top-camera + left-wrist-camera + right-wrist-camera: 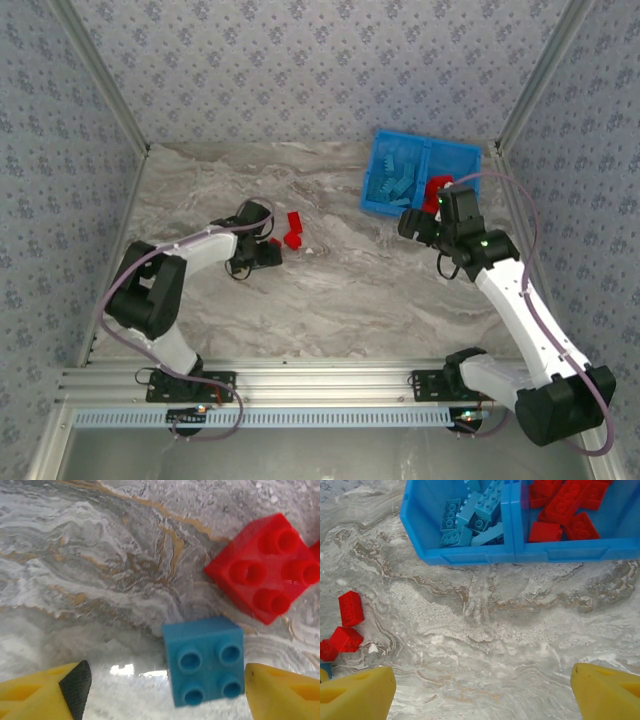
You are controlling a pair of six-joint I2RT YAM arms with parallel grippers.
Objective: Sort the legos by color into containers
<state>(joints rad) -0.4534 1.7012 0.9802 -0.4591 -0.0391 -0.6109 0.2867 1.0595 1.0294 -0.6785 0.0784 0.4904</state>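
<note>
L gripper spread astride square 4-stud blue brick (glossy plastic); R gripper spread, empty.

You've got the blue bin with light blue bricks piled in its left compartment and red bricks in its right, while a blue 2x2 brick sits studs-up near a red 2x2 brick, well apart from the bin.
</note>
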